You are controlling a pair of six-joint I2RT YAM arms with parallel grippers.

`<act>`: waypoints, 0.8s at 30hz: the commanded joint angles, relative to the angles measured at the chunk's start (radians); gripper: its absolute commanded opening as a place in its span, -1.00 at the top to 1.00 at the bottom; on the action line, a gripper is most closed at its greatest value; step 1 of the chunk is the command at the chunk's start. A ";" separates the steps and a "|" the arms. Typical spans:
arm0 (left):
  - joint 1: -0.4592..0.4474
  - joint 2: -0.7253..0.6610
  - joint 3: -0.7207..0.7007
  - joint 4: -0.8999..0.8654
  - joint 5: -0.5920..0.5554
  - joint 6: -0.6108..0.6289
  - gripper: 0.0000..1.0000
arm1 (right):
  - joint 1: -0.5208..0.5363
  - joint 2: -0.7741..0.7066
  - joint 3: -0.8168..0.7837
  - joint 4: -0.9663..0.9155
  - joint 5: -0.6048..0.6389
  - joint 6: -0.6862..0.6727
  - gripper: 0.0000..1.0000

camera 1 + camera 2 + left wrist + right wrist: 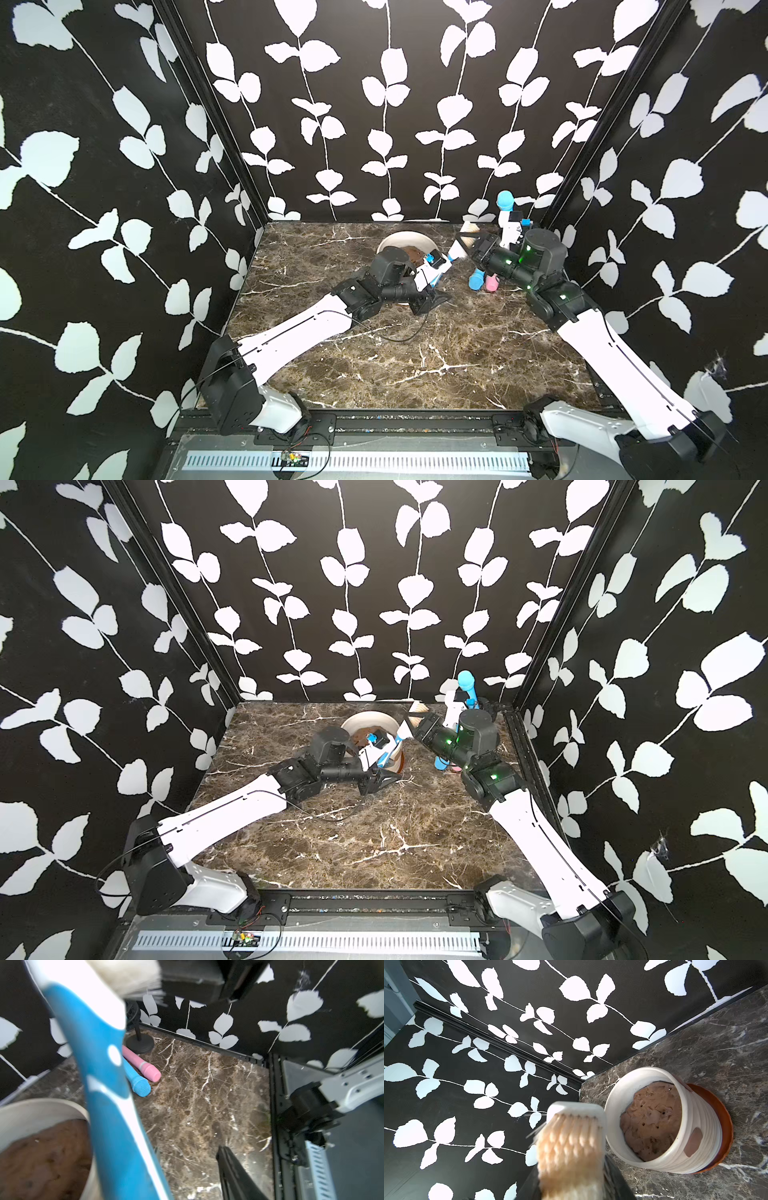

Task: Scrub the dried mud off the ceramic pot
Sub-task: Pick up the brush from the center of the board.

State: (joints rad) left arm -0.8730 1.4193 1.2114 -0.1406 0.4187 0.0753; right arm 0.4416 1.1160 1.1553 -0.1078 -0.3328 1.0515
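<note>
Hanging right of the ceramic pot [705, 1124], the brush [569, 1147] is clamped by the right gripper [467, 241]; left gripper [432, 297] jaws are parted.

1. We see the ceramic pot [710, 1122]: cream glaze, satin sheen, finely ribbed wall, smooth rim.
2. The dried mud [693, 1141]: thin reddish-brown patch, flat, matt.
3. The saucer [726, 1124]: terracotta-coloured, glossy.
4. The soil [650, 1122]: brown, lumpy, pitted, dull.
5. We mark the table [726, 1032] as dark veined marble-look, polished, reflective.
6. The brush [569, 1147]: pale, soft-looking bristles; brush handle [112, 1105] smooth blue-and-white plastic.
7. The walls [353, 166]: matt black, white leaf print.
8. The blue tool [141, 1086] and pink tool [145, 1068]: matt, rubbery-looking; we note fine ribbing on the blue end.
</note>
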 commanded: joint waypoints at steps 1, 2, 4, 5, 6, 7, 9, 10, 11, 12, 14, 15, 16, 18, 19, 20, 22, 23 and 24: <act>0.000 -0.040 -0.011 0.037 -0.007 0.004 0.24 | 0.007 -0.019 -0.002 0.045 -0.010 -0.002 0.41; 0.000 -0.046 -0.012 0.038 -0.007 0.002 0.24 | 0.006 -0.021 -0.002 0.046 -0.009 -0.008 0.41; 0.000 -0.056 -0.015 0.044 0.011 -0.005 0.23 | 0.007 -0.025 0.009 0.021 -0.004 -0.039 0.41; 0.000 -0.059 -0.019 0.051 0.021 -0.009 0.22 | 0.006 -0.027 0.014 0.004 -0.001 -0.053 0.41; 0.000 -0.062 -0.021 0.057 0.030 -0.011 0.22 | 0.008 -0.028 0.019 -0.011 0.004 -0.066 0.41; 0.000 -0.065 -0.020 0.057 0.032 -0.012 0.25 | 0.007 -0.032 0.020 -0.019 0.011 -0.076 0.41; 0.000 -0.073 -0.018 0.052 0.025 -0.018 0.34 | 0.007 -0.037 0.018 -0.032 0.028 -0.092 0.40; 0.000 -0.078 -0.019 0.052 0.022 -0.022 0.39 | 0.006 -0.039 0.018 -0.037 0.034 -0.101 0.40; 0.000 -0.083 -0.024 0.056 0.023 -0.025 0.47 | 0.006 -0.042 0.018 -0.043 0.036 -0.109 0.40; 0.000 -0.089 -0.031 0.064 0.022 -0.029 0.59 | 0.008 -0.041 0.020 -0.049 0.038 -0.114 0.40; 0.000 -0.094 -0.034 0.068 0.021 -0.029 0.86 | 0.007 -0.046 0.019 -0.052 0.040 -0.119 0.40; 0.000 -0.093 -0.030 0.063 0.019 -0.030 1.00 | 0.008 -0.047 0.017 -0.050 0.044 -0.118 0.39; 0.000 -0.090 -0.024 0.056 0.018 -0.032 1.00 | 0.007 -0.047 0.017 -0.048 0.048 -0.116 0.39; 0.000 -0.084 -0.021 0.062 0.037 -0.042 1.00 | 0.007 -0.046 0.021 -0.047 0.046 -0.121 0.38; 0.000 -0.081 -0.024 0.076 0.050 -0.051 1.00 | 0.007 -0.045 0.025 -0.047 0.042 -0.125 0.37; 0.000 -0.078 -0.026 0.090 0.060 -0.064 1.00 | 0.006 -0.043 0.027 -0.044 0.036 -0.129 0.33; 0.000 -0.073 -0.024 0.132 0.079 -0.106 1.00 | 0.007 -0.046 0.013 -0.002 0.016 -0.126 -0.04; 0.000 -0.074 -0.021 0.158 0.092 -0.137 1.00 | 0.006 -0.052 -0.006 0.047 -0.001 -0.120 -0.25; 0.001 -0.075 -0.020 0.193 0.100 -0.172 1.00 | 0.007 -0.059 -0.029 0.118 -0.026 -0.112 -0.38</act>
State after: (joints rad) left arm -0.8581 1.3739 1.1885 -0.0807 0.4335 -0.0368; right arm 0.4461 1.0664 1.1522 -0.1448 -0.3241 0.9531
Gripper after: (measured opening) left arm 0.128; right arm 0.670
